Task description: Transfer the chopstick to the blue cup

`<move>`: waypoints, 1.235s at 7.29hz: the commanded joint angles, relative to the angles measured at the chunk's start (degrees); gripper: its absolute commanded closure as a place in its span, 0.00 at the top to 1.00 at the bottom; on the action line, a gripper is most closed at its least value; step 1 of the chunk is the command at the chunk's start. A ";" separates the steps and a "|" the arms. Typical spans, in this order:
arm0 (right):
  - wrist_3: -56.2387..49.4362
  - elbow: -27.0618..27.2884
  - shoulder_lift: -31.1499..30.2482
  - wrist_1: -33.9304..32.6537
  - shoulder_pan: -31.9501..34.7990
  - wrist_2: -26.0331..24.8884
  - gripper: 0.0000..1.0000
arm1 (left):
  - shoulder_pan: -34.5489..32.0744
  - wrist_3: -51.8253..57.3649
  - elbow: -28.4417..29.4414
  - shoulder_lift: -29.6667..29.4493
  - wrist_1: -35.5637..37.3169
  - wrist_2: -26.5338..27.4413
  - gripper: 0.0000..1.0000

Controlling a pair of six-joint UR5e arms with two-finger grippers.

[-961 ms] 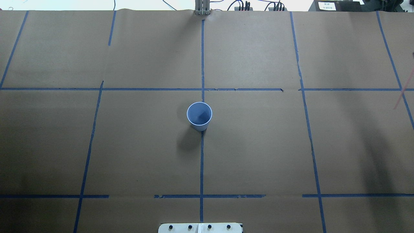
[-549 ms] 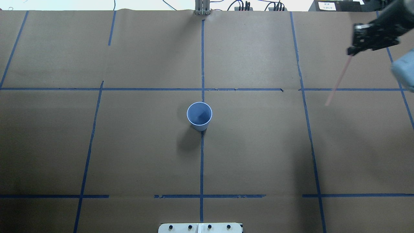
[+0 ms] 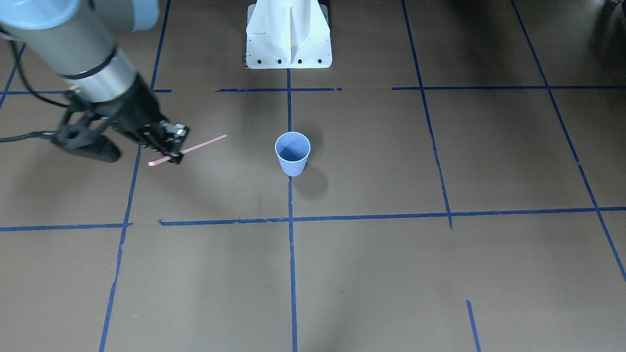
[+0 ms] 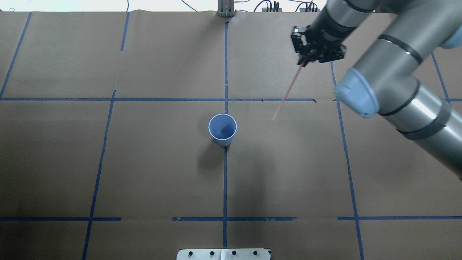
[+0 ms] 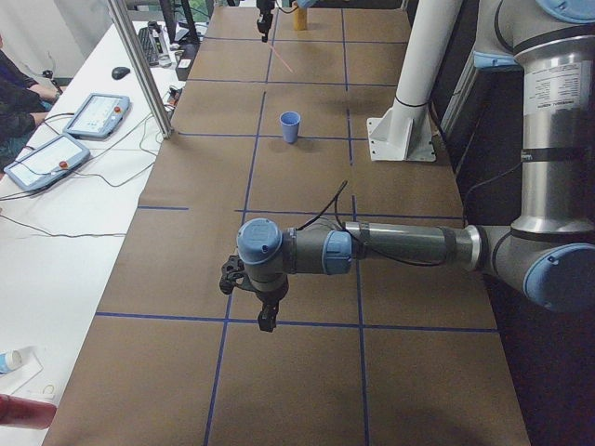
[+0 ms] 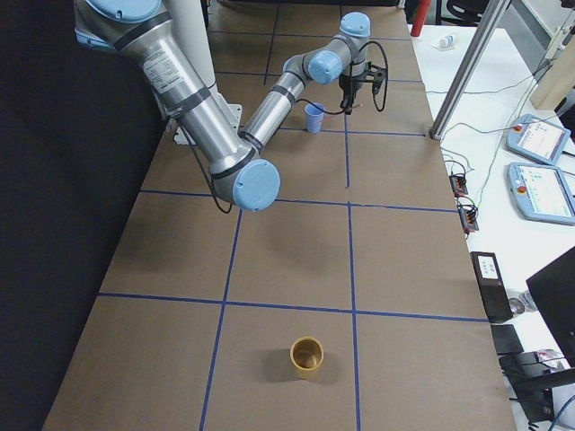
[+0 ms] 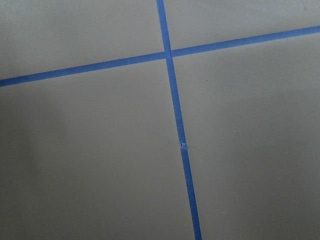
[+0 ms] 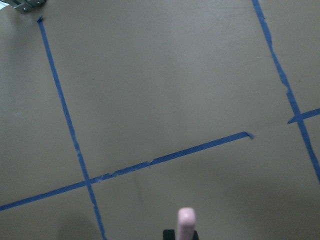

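Note:
The blue cup [image 4: 222, 128] stands upright at the table's middle on a blue tape line, also in the front-facing view [image 3: 292, 154] and the side views [image 5: 291, 125] [image 6: 314, 118]. My right gripper [image 4: 306, 59] is shut on the pale-pink chopstick [image 4: 287, 92] and holds it in the air, far and to the right of the cup. The stick's free end points toward the cup and stops short of it [image 3: 208, 142]. Its tip shows in the right wrist view [image 8: 186, 222]. My left gripper [image 5: 267, 321] hangs over bare table far from the cup; I cannot tell if it is open.
A tan cup [image 6: 306, 356] stands at the table's right end. The white robot base [image 3: 288, 34] is on the near side of the blue cup. A metal post [image 5: 139, 65] stands at the far table edge. Blue tape lines cross the brown paper.
My right arm has come in from the right edge with the chopstick and moved left toward the cup. The cup has not moved.

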 commanded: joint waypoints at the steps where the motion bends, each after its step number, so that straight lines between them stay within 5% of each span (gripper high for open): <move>1: 7.43 -5.13 7.47 -2.25 -4.95 -5.15 0.00 | 0.02 -0.03 -0.09 -0.03 0.00 -0.37 1.00; 9: 16.32 -9.18 10.30 -1.81 -14.01 -16.93 0.00 | 0.02 0.05 -0.36 -0.12 0.00 0.07 1.00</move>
